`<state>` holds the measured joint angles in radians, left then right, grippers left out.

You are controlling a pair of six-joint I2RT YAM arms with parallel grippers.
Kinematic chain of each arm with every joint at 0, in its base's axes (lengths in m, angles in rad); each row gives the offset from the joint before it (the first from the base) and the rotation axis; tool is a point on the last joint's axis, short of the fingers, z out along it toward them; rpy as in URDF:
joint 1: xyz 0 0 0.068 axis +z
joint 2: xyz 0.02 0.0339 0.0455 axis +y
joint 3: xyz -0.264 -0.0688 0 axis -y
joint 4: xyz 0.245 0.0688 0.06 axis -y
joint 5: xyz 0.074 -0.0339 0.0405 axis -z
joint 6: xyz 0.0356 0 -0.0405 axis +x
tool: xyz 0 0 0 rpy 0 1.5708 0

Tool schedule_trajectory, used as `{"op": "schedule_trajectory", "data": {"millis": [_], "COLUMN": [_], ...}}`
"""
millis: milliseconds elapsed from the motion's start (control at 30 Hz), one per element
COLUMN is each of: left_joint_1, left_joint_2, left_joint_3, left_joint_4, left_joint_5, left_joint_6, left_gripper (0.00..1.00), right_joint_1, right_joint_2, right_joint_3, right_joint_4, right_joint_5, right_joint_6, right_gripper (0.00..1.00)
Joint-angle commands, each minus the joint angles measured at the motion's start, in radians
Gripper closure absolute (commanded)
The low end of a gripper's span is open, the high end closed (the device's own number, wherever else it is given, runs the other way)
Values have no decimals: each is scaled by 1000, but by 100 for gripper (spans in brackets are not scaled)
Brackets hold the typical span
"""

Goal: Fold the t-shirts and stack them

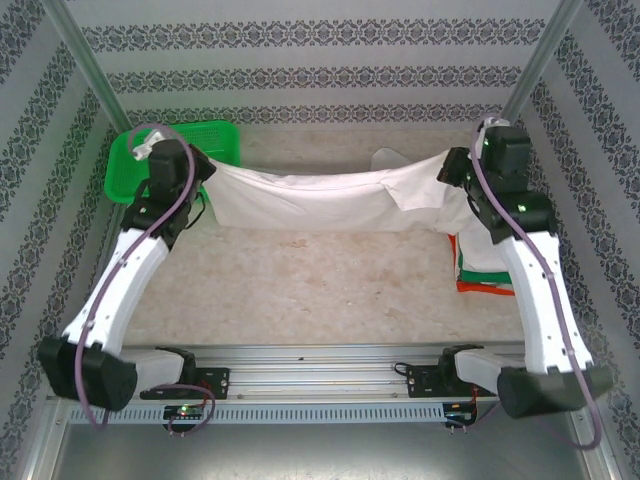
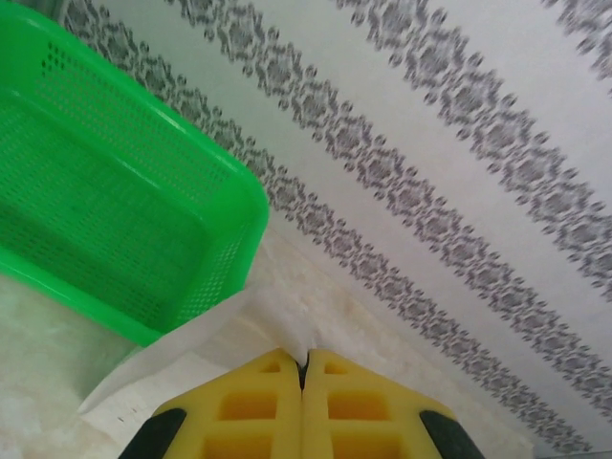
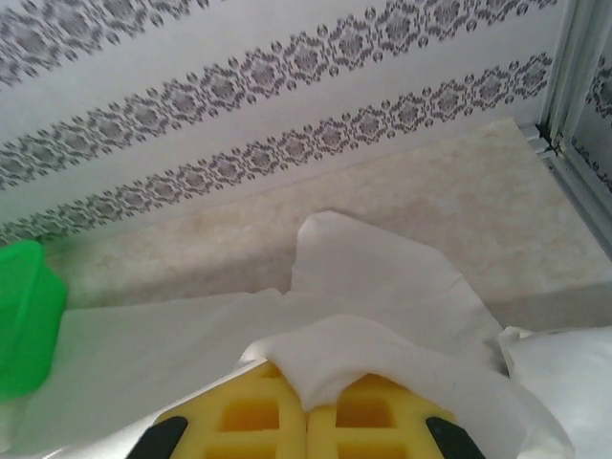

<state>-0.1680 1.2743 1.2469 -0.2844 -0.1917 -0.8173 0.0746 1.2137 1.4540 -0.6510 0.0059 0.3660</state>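
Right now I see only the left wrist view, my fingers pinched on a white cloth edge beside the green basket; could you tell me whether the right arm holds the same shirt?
Observer: Yes, the right fingers are shut on the white shirt, cloth draped over them.
Operator: Thanks. Is it lying flat on the table?
Observer: From above it stretches between both arms over the table's far half; it is lifted, not resting.
Operator: Anything folded already?
Observer: A folded stack with orange and green edges lies on the table's right side, partly hidden by the right arm.
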Motion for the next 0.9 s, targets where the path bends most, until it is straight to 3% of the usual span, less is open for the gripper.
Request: {"op": "schedule_trajectory", "data": {"millis": [0,233,367,533,867], "left_joint_1": [15,28,30,30,30], "left_joint_2": [122,461,519,395,-64], "left_joint_3": [75,384,514,486,263], "left_joint_4": [52,54,17,8,112], "left_joint_5": [-12,-19,4,-22,-159], "left_joint_6": [27,50,52,72,144], "left_gripper": [100,100,100,100,100], "right_joint_1": [-25,-43,-42,-39,-31], "right_joint_2": [99,394,464,354,31], "right_joint_3": [60,283,405,372,329], "right_joint_4": [92,212,190,194,143], "right_joint_5": [-38,-73,-111,-122,-193], "right_joint_6": [-4,4,4,3,27], "right_gripper": [100,100,100,100,100]}}
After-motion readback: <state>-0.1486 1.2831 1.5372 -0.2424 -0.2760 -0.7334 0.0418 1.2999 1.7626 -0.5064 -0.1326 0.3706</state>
